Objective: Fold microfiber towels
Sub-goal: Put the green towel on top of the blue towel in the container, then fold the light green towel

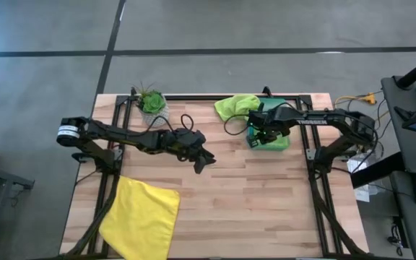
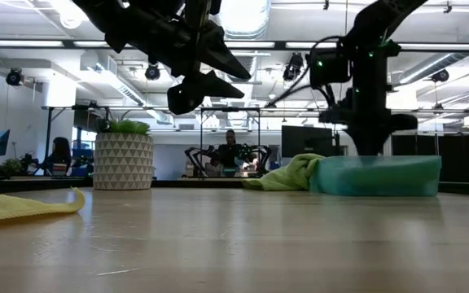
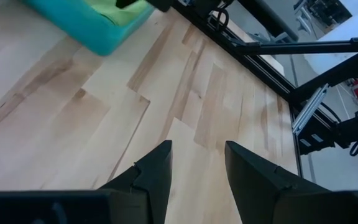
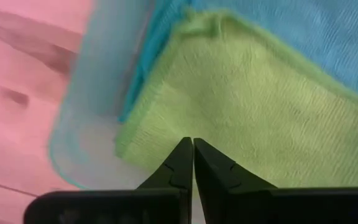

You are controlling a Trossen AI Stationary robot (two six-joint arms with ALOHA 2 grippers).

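Hovering over bin [image 4: 73, 143], right gripper [image 4: 192, 146] shut, empty; left gripper [image 3: 197, 163] part-open, empty.

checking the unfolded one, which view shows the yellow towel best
The high view: the yellow towel lies spread at the table's near left corner, hanging over the edge. The low view catches only a thin edge-on strip. Neither wrist view shows it.

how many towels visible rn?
4. A yellow towel lies flat at the table's front-left corner. A loose lime green towel sits crumpled at the back, beside the bin. A folded lime green towel lies on a teal towel inside the bin. More may be hidden underneath.
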